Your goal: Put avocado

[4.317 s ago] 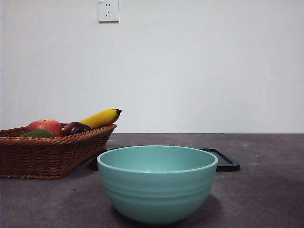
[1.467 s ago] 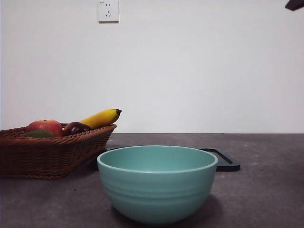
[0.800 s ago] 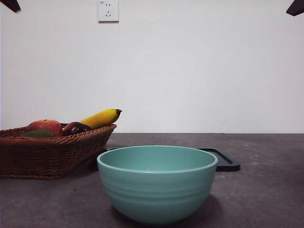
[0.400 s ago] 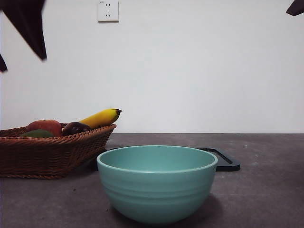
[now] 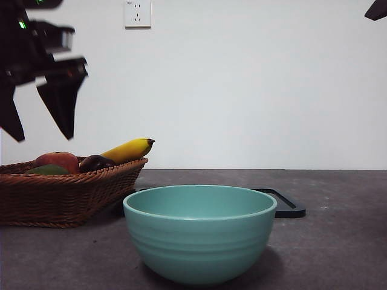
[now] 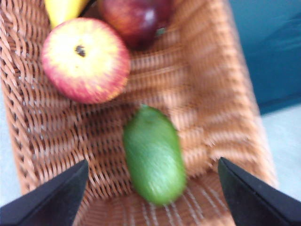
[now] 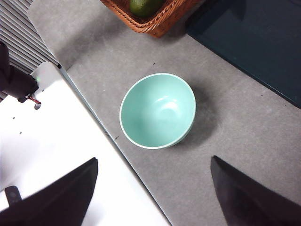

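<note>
Avocado not yet picked up; nothing of the task done so far.

Lying loose in the wicker basket point(image 6: 221, 117), the avocado point(image 6: 154, 162), on the woven floor toward one end, apart from the red apple point(image 6: 85, 60) and the dark plum point(image 6: 136, 18) at the other end by the banana point(image 5: 128, 150). Hanging above the basket with jaws spread wide, the left gripper point(image 6: 153, 188), avocado framed between the tips in the wrist view but untouched (blurred there, so exact height hard to judge). Parked high over the table with jaws apart and nothing held, the right gripper point(image 7: 153, 188). Empty and waiting near the table's front edge, the teal bowl point(image 5: 200, 232), probably the destination, with a dark tray point(image 5: 289, 204) behind it. Left to do: descent, grasp, lift, carry, release.
</note>
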{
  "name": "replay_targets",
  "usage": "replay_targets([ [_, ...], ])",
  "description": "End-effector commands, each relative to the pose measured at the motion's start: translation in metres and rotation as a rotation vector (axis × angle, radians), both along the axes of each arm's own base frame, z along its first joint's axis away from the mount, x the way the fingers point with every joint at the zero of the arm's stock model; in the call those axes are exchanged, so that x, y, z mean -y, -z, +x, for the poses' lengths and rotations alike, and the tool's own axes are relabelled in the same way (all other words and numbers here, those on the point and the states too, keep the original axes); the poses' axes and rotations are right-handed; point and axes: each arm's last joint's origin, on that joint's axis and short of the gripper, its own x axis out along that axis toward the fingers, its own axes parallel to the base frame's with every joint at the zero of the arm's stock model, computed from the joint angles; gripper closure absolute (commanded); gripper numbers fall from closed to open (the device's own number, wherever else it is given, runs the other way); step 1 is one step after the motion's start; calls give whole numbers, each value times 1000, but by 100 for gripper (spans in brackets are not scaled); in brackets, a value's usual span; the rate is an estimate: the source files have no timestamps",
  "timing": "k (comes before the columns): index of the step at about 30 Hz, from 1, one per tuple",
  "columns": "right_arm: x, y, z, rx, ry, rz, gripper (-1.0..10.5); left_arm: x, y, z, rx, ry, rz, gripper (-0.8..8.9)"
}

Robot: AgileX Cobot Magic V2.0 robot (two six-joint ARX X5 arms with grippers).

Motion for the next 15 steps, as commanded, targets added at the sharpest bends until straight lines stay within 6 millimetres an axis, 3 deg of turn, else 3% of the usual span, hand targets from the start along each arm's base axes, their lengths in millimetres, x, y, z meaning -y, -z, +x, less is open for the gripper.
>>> replay_targets([
  [1,-2,-5,1,15,-5,10,563,5,6,11,-8,10,12,378],
  [15,-2,-5,1,15,-6,10,563,12,49,32,-124,6,46,378],
])
